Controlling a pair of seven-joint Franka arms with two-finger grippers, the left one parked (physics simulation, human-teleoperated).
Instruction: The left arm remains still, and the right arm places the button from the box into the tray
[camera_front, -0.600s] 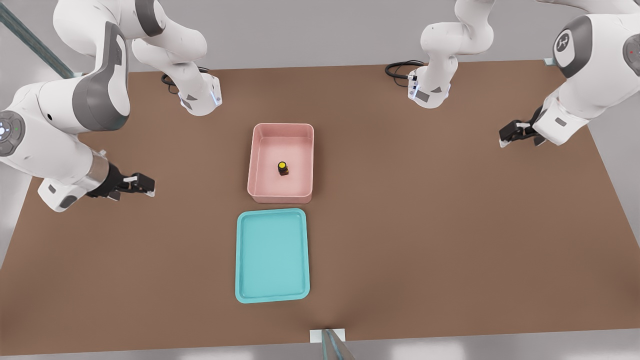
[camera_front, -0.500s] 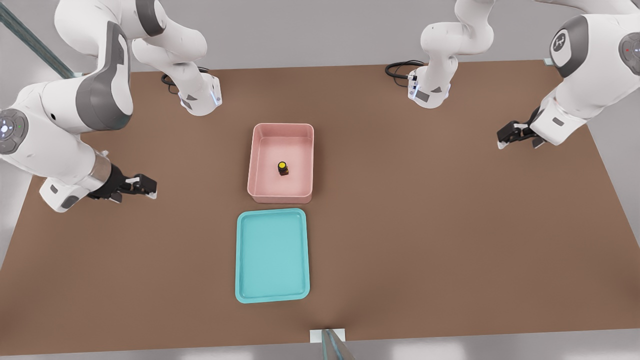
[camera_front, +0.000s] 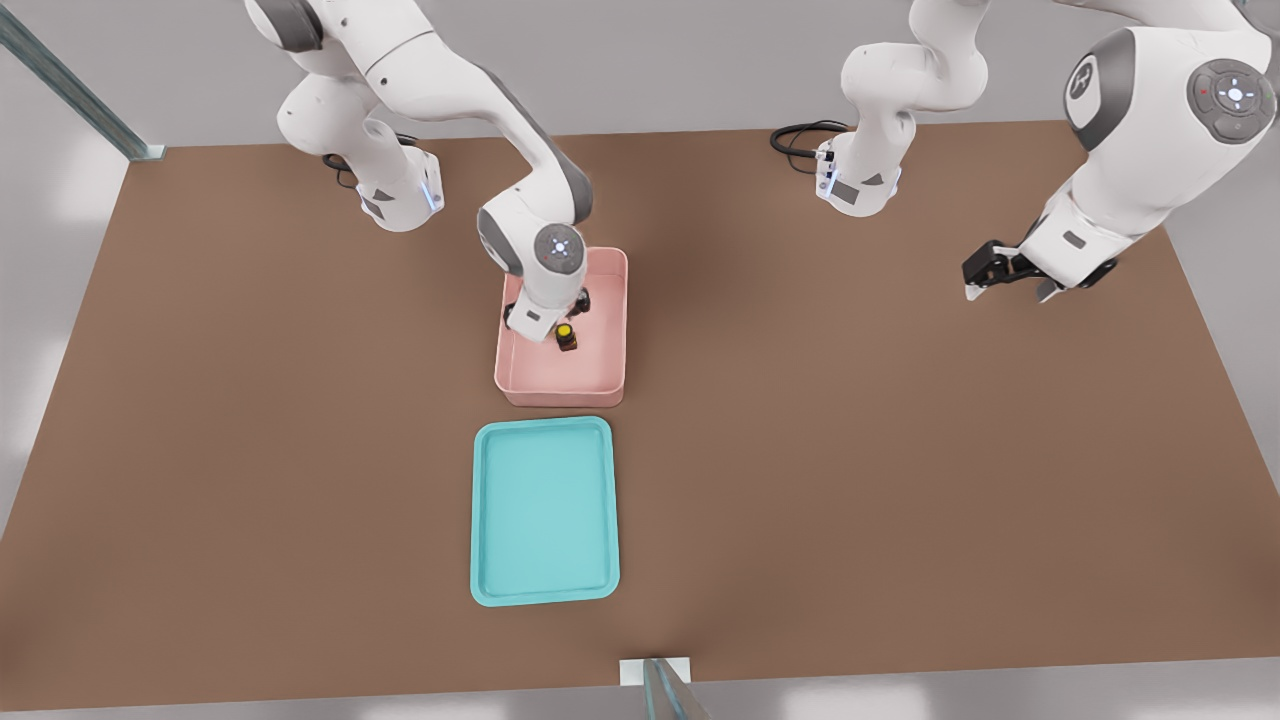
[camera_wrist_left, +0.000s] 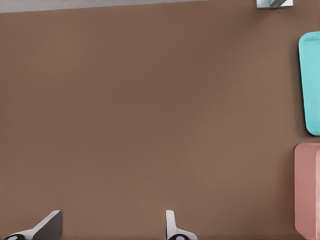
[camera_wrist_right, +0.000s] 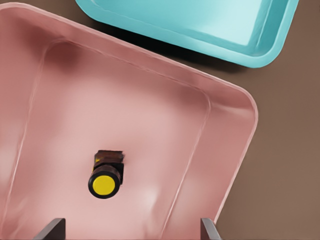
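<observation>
While the scene sits on a brown tabletop (camera_front: 900, 450):
Tray: shallow teal rectangular tray (camera_front: 544, 510), lower centre of the front view, bare.
Box: pale pink tall-walled plastic bin (camera_front: 610, 375), just beyond the tray.
Button: tiny dark base with round yellow cap (camera_front: 566, 335), upright on the box floor.
Gripper: black two-finger gripper (camera_front: 548, 318), above the box, fingers spread wide, holding nothing.

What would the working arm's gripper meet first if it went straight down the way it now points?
Probably the button, or the box floor beside it: the gripper, fingers open, hangs over the box near the button; exact alignment is unclear.
</observation>
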